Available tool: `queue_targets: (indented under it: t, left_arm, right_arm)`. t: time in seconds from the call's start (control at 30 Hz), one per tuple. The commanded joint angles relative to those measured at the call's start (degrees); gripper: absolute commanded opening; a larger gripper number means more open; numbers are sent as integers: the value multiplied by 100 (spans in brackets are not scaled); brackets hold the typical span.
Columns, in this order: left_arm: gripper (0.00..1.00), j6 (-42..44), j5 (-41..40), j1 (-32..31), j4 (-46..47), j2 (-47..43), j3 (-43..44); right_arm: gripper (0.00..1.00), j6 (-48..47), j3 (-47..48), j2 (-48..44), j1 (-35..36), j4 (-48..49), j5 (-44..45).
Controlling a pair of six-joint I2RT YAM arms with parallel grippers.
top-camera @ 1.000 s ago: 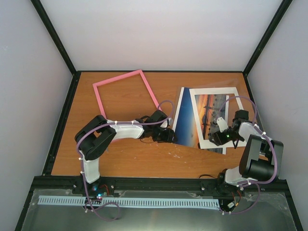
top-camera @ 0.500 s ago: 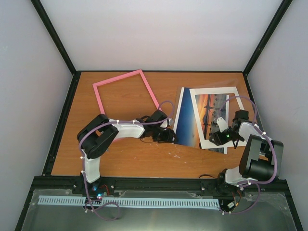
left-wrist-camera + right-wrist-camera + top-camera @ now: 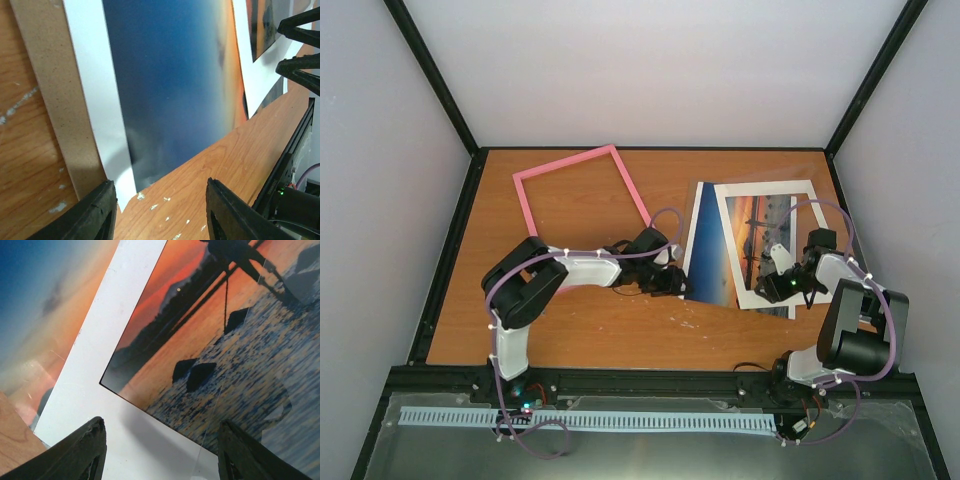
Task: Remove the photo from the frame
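The pink frame (image 3: pixel 565 163) lies flat at the back left, bare table showing through it. The photo (image 3: pixel 765 240), a blue-and-orange sunset print with a white margin (image 3: pixel 130 310), lies right of centre and partly under a white mat frame. The photo (image 3: pixel 170 75) rests on a brown hardboard panel (image 3: pixel 55 90). My left gripper (image 3: pixel 678 283) (image 3: pixel 162 210) is open, low over bare wood at the photo's near left corner, holding nothing. My right gripper (image 3: pixel 770 278) (image 3: pixel 160 450) is open just above the white mat frame, nothing between its fingers.
A thin clear sheet's edge (image 3: pixel 220 405) crosses the photo in the right wrist view. The right gripper's black fingers (image 3: pixel 300 50) show at the top right of the left wrist view. Black rails (image 3: pixel 445 260) border the table, and pale scuffs (image 3: pixel 170 217) mark the wood.
My left gripper has edged slightly right toward the corner of the photo. The right arm has stayed put, and the photo has slid slightly right under the white mat frame.
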Motion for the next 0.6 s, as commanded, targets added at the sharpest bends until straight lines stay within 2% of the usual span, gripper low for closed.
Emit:
queue_targets:
  t: [0.0, 0.37, 0.57]
  left_arm:
    - [50, -159, 160, 57, 175, 222, 194]
    - [50, -282, 392, 158, 634, 215, -33]
    - [50, -271, 456, 158, 763, 442, 214]
  right_arm:
    - [60, 11, -30, 59, 25, 33, -46]
    - [60, -39, 25, 178, 23, 20, -84]
    - [59, -90, 6, 251, 23, 22, -81]
